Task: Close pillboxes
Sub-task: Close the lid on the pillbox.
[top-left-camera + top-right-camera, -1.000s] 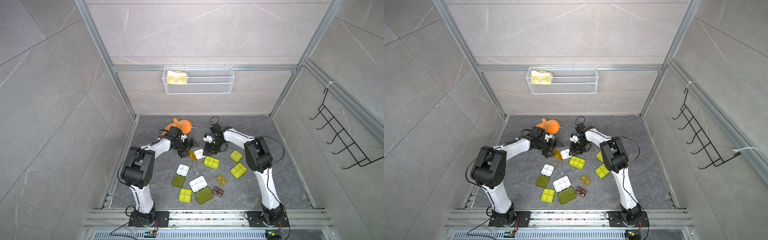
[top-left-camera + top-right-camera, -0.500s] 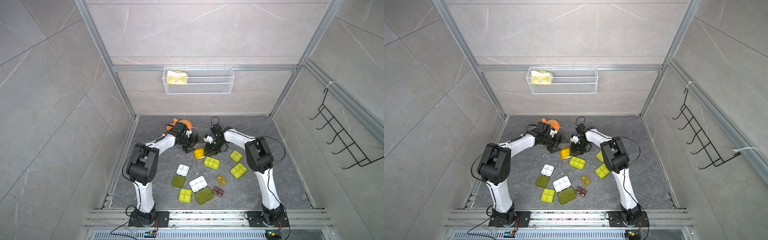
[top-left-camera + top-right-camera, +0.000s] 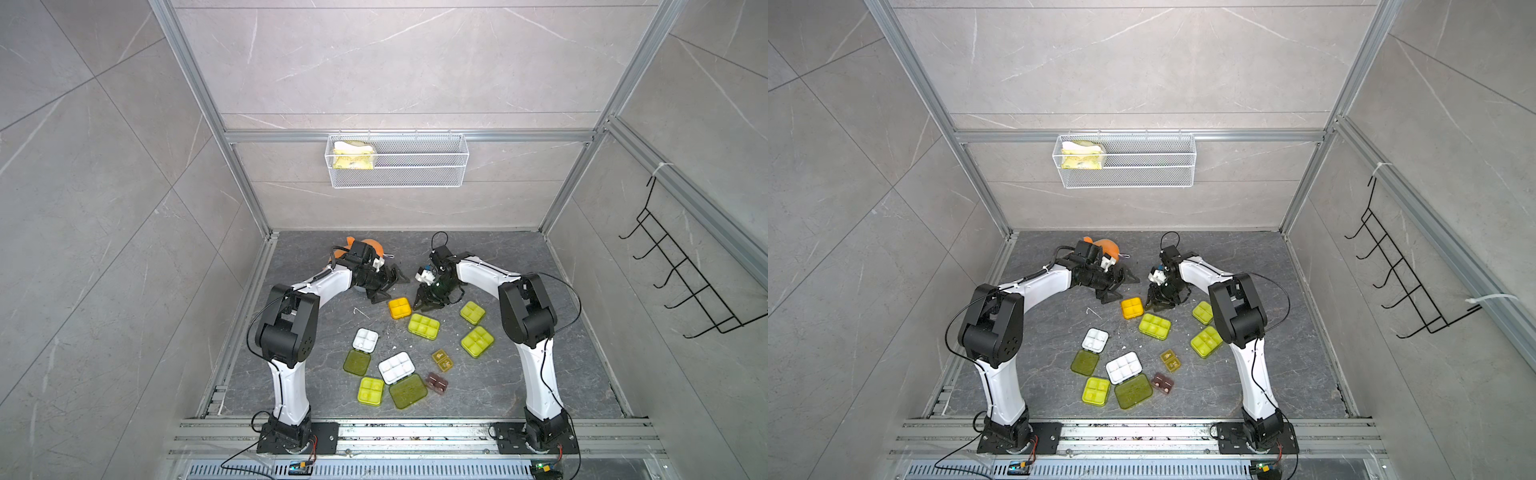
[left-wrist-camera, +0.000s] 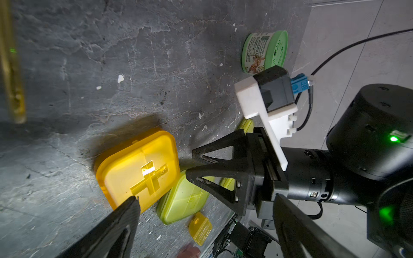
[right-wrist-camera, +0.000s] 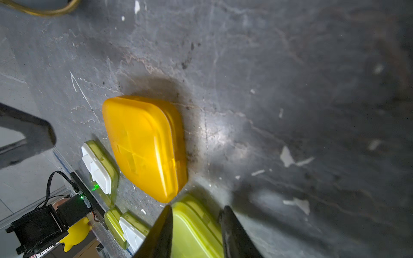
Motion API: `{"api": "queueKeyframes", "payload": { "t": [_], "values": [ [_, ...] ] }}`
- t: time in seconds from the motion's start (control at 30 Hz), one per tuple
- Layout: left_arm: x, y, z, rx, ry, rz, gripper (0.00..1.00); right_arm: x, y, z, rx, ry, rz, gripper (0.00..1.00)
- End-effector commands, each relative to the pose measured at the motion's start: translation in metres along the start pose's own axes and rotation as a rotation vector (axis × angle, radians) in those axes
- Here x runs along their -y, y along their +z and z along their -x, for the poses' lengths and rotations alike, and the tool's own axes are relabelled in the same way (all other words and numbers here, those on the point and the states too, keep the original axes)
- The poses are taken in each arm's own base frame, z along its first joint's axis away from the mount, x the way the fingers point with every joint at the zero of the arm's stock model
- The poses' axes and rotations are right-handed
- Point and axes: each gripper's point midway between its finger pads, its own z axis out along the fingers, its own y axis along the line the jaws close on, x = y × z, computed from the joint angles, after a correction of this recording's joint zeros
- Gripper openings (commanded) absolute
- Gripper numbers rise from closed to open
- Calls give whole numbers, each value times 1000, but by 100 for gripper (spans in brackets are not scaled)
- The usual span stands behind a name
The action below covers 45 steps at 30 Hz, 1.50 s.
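With jaws partly apart and empty, the right gripper (image 3: 426, 306) was poised just beside the shut orange box (image 3: 400, 308). The left gripper (image 3: 390, 289), spread wide, was set opposite. Farther off, the four-cell tray (image 3: 365, 338) and six-cell tray (image 3: 397, 367) were seen open. Each lid (image 3: 356, 362) should be folded over squarely, then pressed till latched.

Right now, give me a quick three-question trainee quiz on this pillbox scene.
1. True or false: the orange pillbox has its lid shut.
2. Multiple choice: how many white trays lie uncovered, lids flipped open? A one; B two; C five.
3. Short answer: what does the left gripper hold?
Key: 1 true; 2 B; 3 nothing, its jaws stand wide open.
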Motion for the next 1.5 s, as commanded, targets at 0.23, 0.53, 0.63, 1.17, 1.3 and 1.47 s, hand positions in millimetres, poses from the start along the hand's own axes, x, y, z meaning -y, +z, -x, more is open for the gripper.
{"api": "queueKeyframes", "payload": {
  "t": [0.23,0.53,0.63,1.17,1.3,1.47],
  "values": [
    [17,-7,0,1,31,-22,95,-3,-29,-1,60,-18,-15,45],
    [14,-7,0,14,27,-22,94,-9,-44,-2,86,-24,-22,55],
    [12,-8,0,22,25,-5,94,-15,-52,2,104,-23,-3,57],
    [-11,-2,-2,47,-55,43,94,-41,-74,25,175,61,223,100],
    [-17,-1,-6,47,-66,50,94,-42,-70,25,166,76,249,99],
    [-25,0,-11,45,-82,56,94,-42,-67,24,156,84,263,98]
  ]
}}
